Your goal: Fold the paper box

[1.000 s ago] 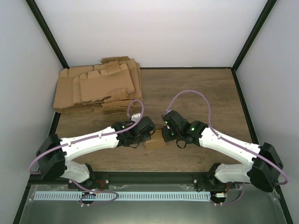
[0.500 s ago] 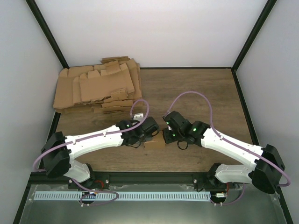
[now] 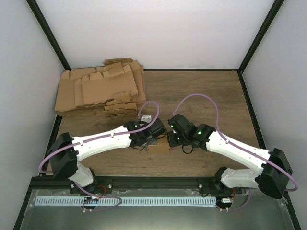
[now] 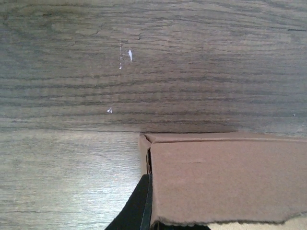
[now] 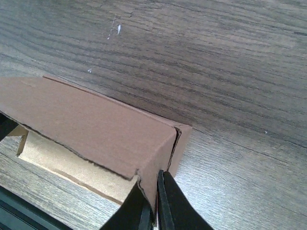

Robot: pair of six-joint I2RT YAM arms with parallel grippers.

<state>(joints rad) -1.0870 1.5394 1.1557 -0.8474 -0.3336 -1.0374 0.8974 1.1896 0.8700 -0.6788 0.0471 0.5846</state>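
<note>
The left end effector (image 3: 154, 140) is clamped on one end wall of the box (image 3: 159, 147), and the right end effector (image 5: 156, 203) on the opposite end. The box sits between them on the tabletop (image 3: 206, 96).

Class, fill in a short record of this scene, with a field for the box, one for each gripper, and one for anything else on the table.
box: brown, partly folded, one side open, on the table between the arms
left gripper: shut on the box's left end
right gripper: shut on the box's right end wall
pile of blanks: far left corner, apart from the box
</note>
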